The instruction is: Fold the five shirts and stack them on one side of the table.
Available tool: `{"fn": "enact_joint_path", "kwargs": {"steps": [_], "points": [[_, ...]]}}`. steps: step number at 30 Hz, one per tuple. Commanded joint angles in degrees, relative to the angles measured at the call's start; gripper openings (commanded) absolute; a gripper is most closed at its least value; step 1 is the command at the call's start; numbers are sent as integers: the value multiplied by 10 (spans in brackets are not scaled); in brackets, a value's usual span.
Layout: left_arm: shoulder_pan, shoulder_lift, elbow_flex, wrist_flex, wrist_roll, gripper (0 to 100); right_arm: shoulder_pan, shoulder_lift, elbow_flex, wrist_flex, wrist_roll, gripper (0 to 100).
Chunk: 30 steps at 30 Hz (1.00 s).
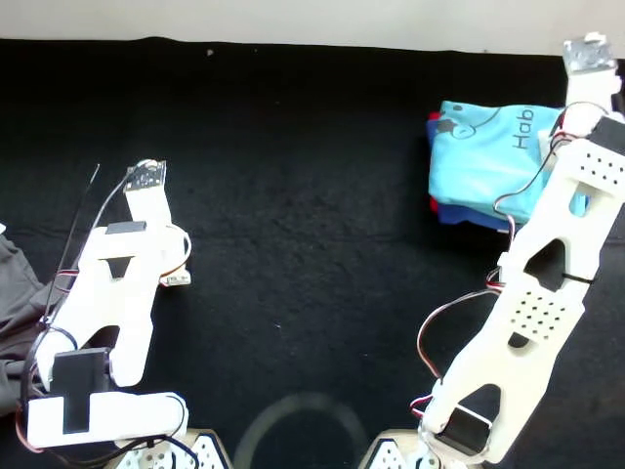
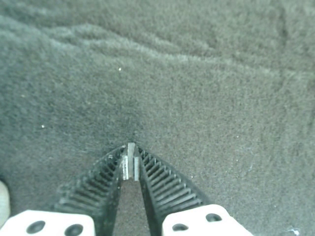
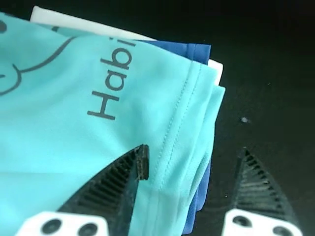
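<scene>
High view, stack: A pile of folded shirts (image 1: 483, 161) sits at the far right of the black counter (image 1: 312, 195). A turquoise shirt (image 1: 488, 147) lies on top, with blue and a sliver of red beneath.
High view, right arm: Your right arm (image 1: 547, 283) reaches over the pile's right edge.
High view, loose shirt: A crumpled grey shirt (image 1: 15, 293) lies at the counter's left edge, just beside your left arm (image 1: 112, 283). The frame cuts it off, so its long axis cannot be told.
Left wrist view: Your left pincer (image 2: 129, 164) is pressed together and empty, above bare counter.
Right wrist view: Your right pincer (image 3: 193, 155) is spread and holds nothing. It straddles the turquoise shirt's seamed edge, one finger above the shirt and the other above the counter beside it.
Next move, as a judgement: The grey shirt looks unfolded. It lies back toward the left arm's base, behind where the left pincer points and well apart from the right arm, so your left arm is the nearer one.
</scene>
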Motion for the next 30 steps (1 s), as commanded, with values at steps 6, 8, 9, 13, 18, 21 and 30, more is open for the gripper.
{"fn": "enact_joint_path", "kwargs": {"steps": [6,8,9,13,18,21,30], "points": [[-1,0,0,-6,0,13,7,-12,-110,64,-176,275],[-1,0,0,-6,0,13,0,-12,-145,118,-206,275],[-1,0,0,-6,0,13,-4,-12,-167,143,-209,275],[-7,-17,-16,4,0,12,-27,-12,-230,185,-212,275],[-72,-106,-108,156,-9,14,-43,-14,-267,210,-212,275],[-120,-146,-184,236,-82,14,-44,-35,-262,211,-214,275],[-314,-104,-343,271,-181,195,-104,-222,15,211,-214,275]]}}
